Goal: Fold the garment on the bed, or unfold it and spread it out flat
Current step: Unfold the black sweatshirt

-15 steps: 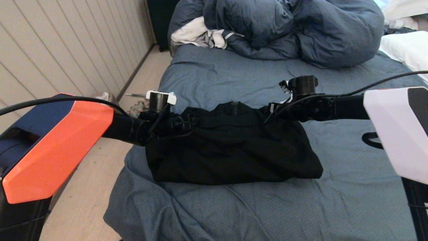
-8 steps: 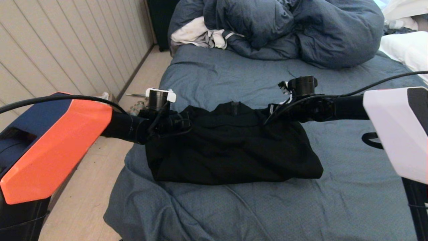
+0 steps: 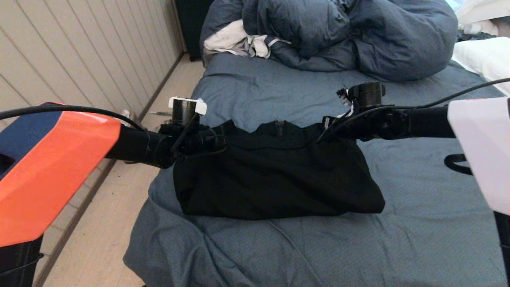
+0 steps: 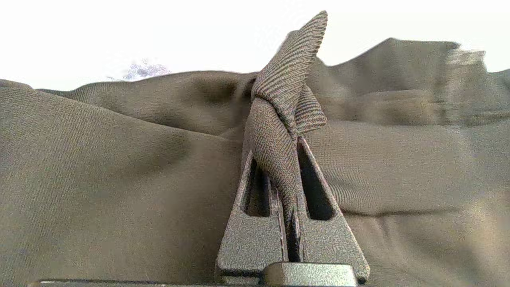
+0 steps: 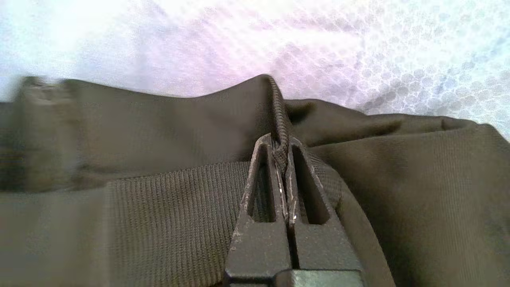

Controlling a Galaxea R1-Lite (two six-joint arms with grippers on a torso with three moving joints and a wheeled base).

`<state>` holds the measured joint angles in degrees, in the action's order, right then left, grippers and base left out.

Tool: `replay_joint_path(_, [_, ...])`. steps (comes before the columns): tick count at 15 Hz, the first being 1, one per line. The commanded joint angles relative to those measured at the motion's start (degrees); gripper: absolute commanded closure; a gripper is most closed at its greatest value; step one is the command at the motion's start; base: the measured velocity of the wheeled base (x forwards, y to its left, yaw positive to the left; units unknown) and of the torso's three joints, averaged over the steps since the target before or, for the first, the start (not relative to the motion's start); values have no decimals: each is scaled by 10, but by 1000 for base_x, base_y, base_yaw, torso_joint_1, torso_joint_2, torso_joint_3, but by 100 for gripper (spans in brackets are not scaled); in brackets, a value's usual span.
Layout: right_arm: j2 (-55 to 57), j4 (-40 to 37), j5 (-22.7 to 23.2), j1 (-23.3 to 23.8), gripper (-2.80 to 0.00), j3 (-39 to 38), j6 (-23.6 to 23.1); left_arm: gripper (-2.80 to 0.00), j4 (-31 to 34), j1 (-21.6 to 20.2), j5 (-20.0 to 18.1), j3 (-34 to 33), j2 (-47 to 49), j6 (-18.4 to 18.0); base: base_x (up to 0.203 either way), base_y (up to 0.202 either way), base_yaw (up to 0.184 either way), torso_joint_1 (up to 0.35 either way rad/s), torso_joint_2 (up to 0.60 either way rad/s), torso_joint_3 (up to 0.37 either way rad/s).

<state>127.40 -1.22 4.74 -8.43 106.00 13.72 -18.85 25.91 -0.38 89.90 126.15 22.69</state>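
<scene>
The black hoodie (image 3: 275, 175) lies folded into a broad band across the middle of the bed (image 3: 418, 239), its near edge straight and its far edge raised at both corners. Open sheet stretches on every side: a wide strip toward six o'clock, more toward three o'clock, and a band toward twelve o'clock before the heaped duvet (image 3: 338, 36). At nine o'clock the mattress edge falls to a pale floor (image 3: 119, 199) along a panelled wall (image 3: 79, 52).

The left gripper (image 4: 289, 175) sits at the hoodie's far corner near ten o'clock, its jaws pressed tight on a pinch of ribbed hem that sticks up past the tips. The right gripper (image 5: 282, 159) sits at the far corner near two o'clock, jaws likewise clamped together on a ribbed fold of the hoodie's edge. Both corners hang lifted off the sheet from those grips.

A white and grey cloth (image 3: 239, 42) lies tucked against the duvet at eleven o'clock. The sheet is wrinkled toward six o'clock.
</scene>
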Motion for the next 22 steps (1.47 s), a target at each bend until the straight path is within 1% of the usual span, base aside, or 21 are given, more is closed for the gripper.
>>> replay_joint_path(1, [-55, 0, 1, -8, 0, -38, 3, 0, -1, 6, 2, -28, -50, 3, 0, 0, 0, 0, 0, 0])
replay_joint_path(3, [-103, 10, 1, -12, 0, -94, 4, 0, -2, 16, 3, -67, -97, 4, 0, 0, 0, 0, 0, 0])
replay_joint_path(5, [-168, 40, 2, -12, 0, -164, 3, 0, -1, 29, 4, -111, -151, 3, 0, 0, 0, 0, 0, 0])
replay_joint_path(8, [-288, 61, 3, -13, 0, -269, 3, 0, -1, 51, 12, -212, -245, 1, 0, 0, 0, 0, 0, 0])
replay_joint_path(12, [-457, 65, 2, -13, 0, -444, 0, 0, -8, 88, 41, -370, -342, 0, 0, 0, 0, 0, 0, 0])
replay_joint_path(14, [-527, 66, 1, -13, 0, -532, -2, 0, -52, 103, 45, -445, -358, -2, 0, 0, 0, 0, 0, 0])
replay_joint_path(18, [-581, 67, 2, -13, 0, -655, -11, 0, -215, 126, 46, -577, -364, -3, 0, 0, 0, 0, 0, 0])
replay_joint_path(19, [-593, 69, 3, -16, 0, -683, -18, 0, -235, 132, 46, -601, -365, -4, 0, 0, 0, 0, 0, 0])
replay_joint_path(22, [-612, 71, 2, -42, 0, -749, -31, 0, -267, 155, 48, -660, -373, -9, 0, 0, 0, 0, 0, 0])
